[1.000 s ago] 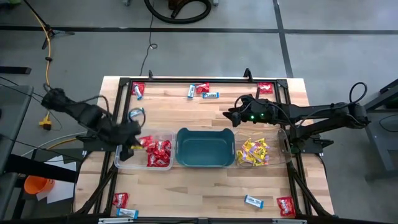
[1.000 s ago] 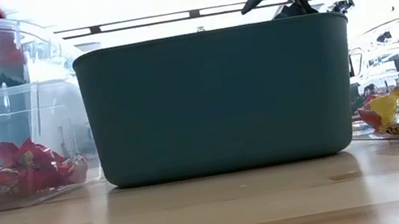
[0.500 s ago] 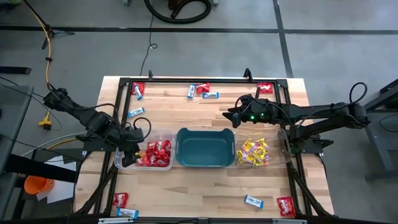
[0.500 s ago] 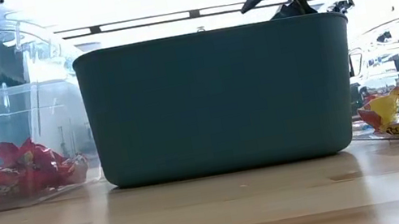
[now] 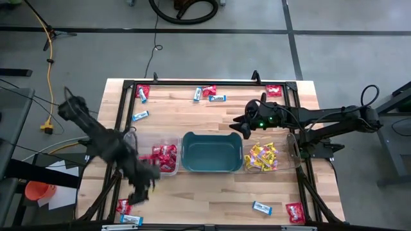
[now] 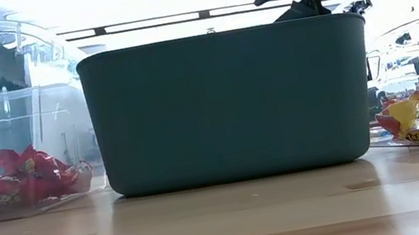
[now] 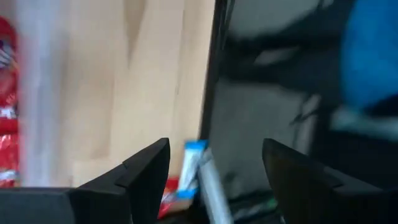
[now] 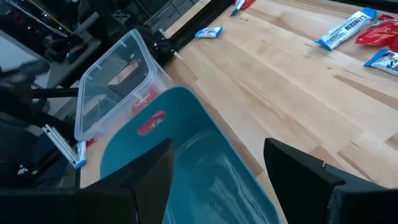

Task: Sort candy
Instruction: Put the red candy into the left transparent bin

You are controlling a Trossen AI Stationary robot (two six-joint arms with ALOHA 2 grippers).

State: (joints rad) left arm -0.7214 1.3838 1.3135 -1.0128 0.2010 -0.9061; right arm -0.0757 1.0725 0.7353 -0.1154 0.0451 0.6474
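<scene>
Left gripper (image 5: 138, 192), fingers spread wide and empty, hovers near a red candy (image 5: 124, 206) at the worktop's (image 5: 205, 189) near-left corner; right gripper (image 5: 244, 126), fingers wide, hangs beyond the teal tub (image 5: 212, 153).

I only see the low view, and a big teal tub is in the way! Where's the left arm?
Observer: The left gripper is open, over the table's near-left corner, close to a red candy.
Operator: Is anything inside the tub?
Observer: From above, the teal tub looks empty.
Operator: So where are the blue candies?
Observer: They lie loose on the table. Several blue-and-white candies are along the far edge, behind the tub.
</scene>
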